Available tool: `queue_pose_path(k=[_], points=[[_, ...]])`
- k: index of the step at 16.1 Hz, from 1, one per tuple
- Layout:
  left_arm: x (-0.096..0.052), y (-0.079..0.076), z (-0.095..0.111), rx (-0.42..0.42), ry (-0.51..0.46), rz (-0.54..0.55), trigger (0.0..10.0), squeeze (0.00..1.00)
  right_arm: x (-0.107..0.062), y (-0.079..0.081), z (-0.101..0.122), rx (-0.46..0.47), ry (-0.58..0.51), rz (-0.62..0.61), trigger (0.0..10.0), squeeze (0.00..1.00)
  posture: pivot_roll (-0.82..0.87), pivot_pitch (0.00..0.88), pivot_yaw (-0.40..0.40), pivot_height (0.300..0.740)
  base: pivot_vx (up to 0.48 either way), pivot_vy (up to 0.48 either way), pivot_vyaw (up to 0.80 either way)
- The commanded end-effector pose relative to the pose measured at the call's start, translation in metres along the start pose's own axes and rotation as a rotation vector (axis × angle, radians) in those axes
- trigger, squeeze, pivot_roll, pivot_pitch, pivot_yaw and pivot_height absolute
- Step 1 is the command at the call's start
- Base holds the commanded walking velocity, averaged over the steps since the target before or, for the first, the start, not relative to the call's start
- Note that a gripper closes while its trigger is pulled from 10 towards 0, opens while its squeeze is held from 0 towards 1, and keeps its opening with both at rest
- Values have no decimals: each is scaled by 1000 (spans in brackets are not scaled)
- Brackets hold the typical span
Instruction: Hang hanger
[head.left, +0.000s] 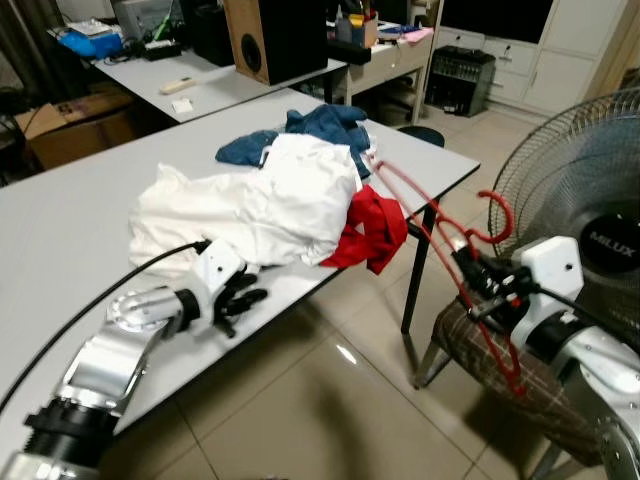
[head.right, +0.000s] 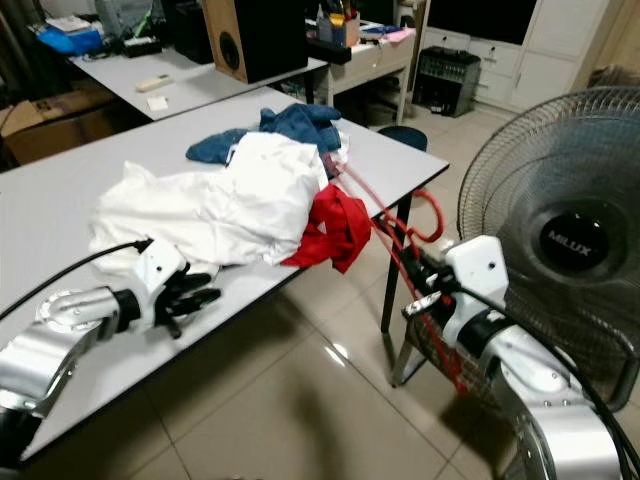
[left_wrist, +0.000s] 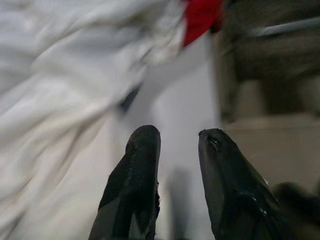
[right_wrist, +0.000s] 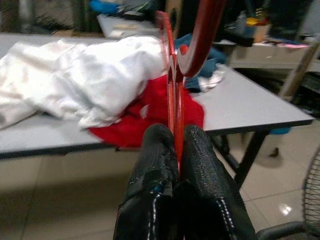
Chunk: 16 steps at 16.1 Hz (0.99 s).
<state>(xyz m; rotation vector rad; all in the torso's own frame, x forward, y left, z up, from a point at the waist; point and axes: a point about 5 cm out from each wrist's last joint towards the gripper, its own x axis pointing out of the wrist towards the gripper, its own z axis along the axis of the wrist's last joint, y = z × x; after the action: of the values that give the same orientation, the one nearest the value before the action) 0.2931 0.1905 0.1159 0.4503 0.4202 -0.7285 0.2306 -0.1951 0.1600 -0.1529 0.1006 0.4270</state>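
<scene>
Slanting from the pile of clothes down toward the floor, long axis running from the surface edge to the right claw (head.left: 478, 272), thin red plastic hanger (head.left: 440, 240) with its hook (head.left: 497, 215) curling upward just above that claw. Hanging in the air off the surface's near corner, upper end reaching the heap, lower end dipping before a brown checked seat (head.left: 480, 350). Pinched tight on one slim red bar, right claw's black fingers (right_wrist: 160, 165) pressed together with the bar between them. Moving low over the grey surface (head.left: 60, 220) near edge, left claw (head.left: 240, 297) with fingers (left_wrist: 135, 170) a little apart, holding nothing, just beside a crumpled white garment (head.left: 250, 210). Lying next to the white cloth, a red garment (head.left: 370, 230) drooping over the edge and a blue one (head.left: 310, 130) behind. Standing at the right, a round wire-caged fan (head.left: 590, 190).
</scene>
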Motion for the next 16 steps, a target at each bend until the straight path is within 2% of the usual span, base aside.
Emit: queue_pose_path(k=[1,4,5,6,7,8,9,10,12,13,14,15,16], points=[[-1,3,-14,52,86,37,10000,0,4,5,6,-11,-18,35,10000,0,-88,0,68,740,0,0,0],[2,11,-26,135,177,125,10000,0,6,9,7,-2,-26,48,10000,0,-89,0,73,740,0,0,0],[4,11,-25,97,152,135,10000,0,6,10,7,1,-25,52,10000,0,-88,0,73,740,0,0,0],[9,10,-18,-10,68,148,10000,0,6,9,4,3,-20,51,10000,0,-88,0,74,740,0,0,0],[12,12,-10,-76,-14,178,10000,0,5,8,3,5,-17,47,10000,0,-91,0,76,740,0,0,0],[13,13,-8,-97,-46,190,10000,0,6,8,3,6,-16,46,10000,0,-91,0,76,740,0,0,0],[15,14,-2,-136,-112,195,10000,1000,5,8,3,7,-16,43,10000,0,-96,0,76,740,0,0,0],[16,14,0,-154,-134,191,10000,1000,4,8,3,8,-16,41,10000,0,-97,0,75,740,0,0,0],[19,11,-5,-119,-103,171,10000,1000,4,8,2,8,-13,43,10000,0,-100,0,70,740,0,0,0],[22,12,-10,-59,-67,205,10000,1000,4,8,2,7,-11,46,10000,0,-101,0,67,740,0,0,0],[27,13,-15,5,-25,239,10000,831,4,9,2,7,-8,51,10000,0,-103,0,63,740,0,0,0],[28,13,-16,8,-21,239,10000,831,4,9,1,7,-7,53,10000,0,-108,0,62,740,0,0,0],[30,16,-20,54,11,288,10000,0,4,9,-1,1,7,61,10000,0,-108,0,62,740,0,0,0]])
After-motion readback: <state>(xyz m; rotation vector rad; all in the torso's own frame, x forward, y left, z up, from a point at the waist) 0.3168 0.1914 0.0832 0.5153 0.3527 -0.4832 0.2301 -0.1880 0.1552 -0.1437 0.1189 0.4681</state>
